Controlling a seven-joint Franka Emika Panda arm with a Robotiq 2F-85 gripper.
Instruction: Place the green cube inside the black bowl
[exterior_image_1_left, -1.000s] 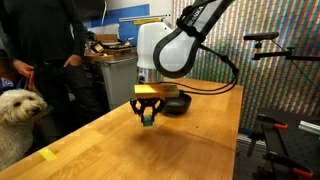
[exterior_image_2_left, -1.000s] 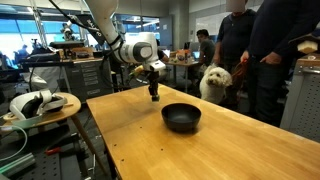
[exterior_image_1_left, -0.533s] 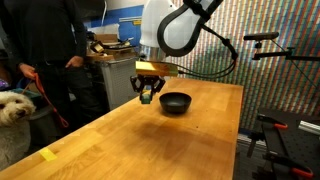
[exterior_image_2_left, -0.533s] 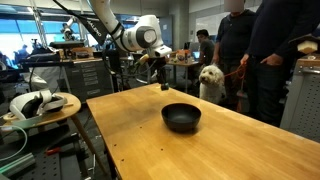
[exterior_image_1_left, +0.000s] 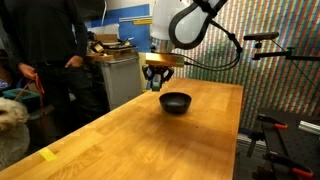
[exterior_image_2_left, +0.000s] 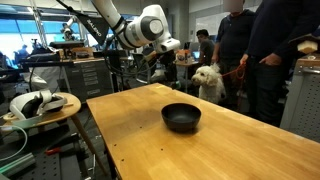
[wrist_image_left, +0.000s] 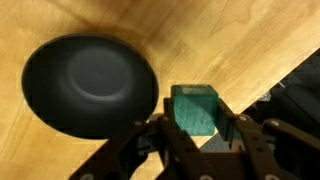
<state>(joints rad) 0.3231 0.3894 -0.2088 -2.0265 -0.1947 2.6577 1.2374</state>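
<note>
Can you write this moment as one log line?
gripper: shut on green cube | cube: in air, beside black bowl, not over it | bowl: empty

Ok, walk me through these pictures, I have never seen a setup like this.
This is a robot arm with a two-fingered tool at its end. Two pictures come from cameras standing in the room; the third looks down from the arm's wrist. On the wooden table sit a black bowl and a scrap of yellow tape. The tool grips a small green cube in the air near the bowl. People and a white dog stand behind.
</note>
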